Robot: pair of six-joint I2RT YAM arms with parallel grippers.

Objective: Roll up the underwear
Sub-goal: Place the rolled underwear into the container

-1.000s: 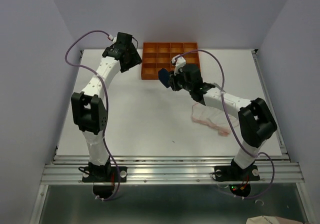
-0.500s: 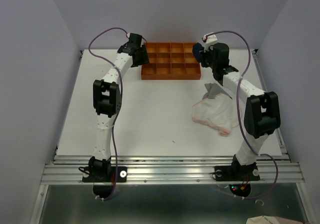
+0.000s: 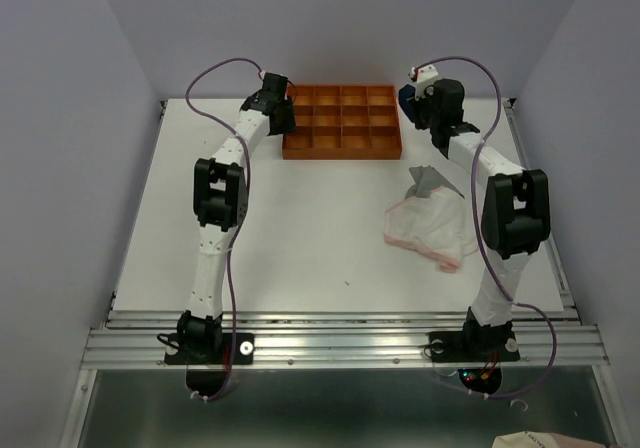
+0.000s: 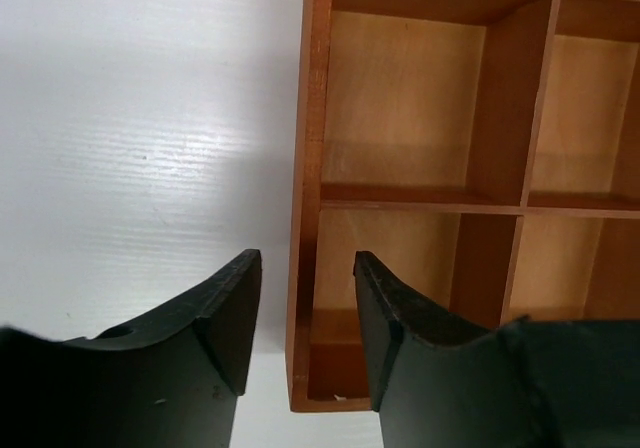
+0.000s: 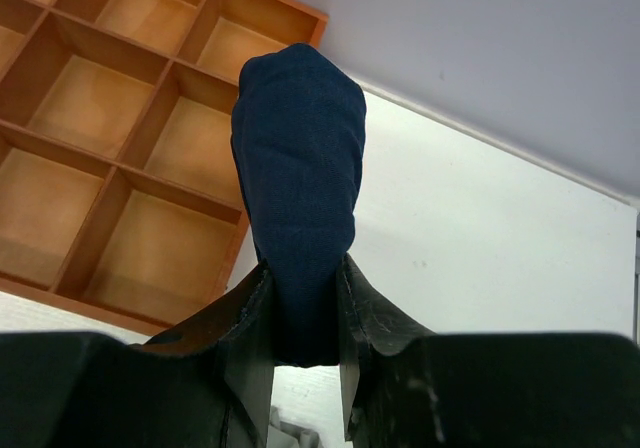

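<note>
The navy underwear (image 5: 300, 158) is rolled into a tight bundle and clamped at its lower end between the fingers of the right gripper (image 5: 302, 288); its long axis runs straight out from the jaws, its rounded free end pointing to 12 o'clock in the right wrist view. It hangs in the air just off the right end of the orange tray (image 5: 117, 168), over the white table (image 5: 480, 198). From overhead the bundle shows only as a small dark blue patch at about 1 o'clock on the table, and which way it points cannot be read there. That view shows the other two garments: the grey underwear (image 3: 428, 180) lies crumpled at about 3 o'clock, and the pale pink-white underwear (image 3: 428, 228) is spread flat just nearer the arm bases, its far edge touching the grey one.

The left gripper (image 4: 305, 308) is at the tray's left end, about 11 o'clock overhead; only its own camera shows the jaws standing apart with the tray's outer wall between them, a gap on each side, gripping nothing.
</note>
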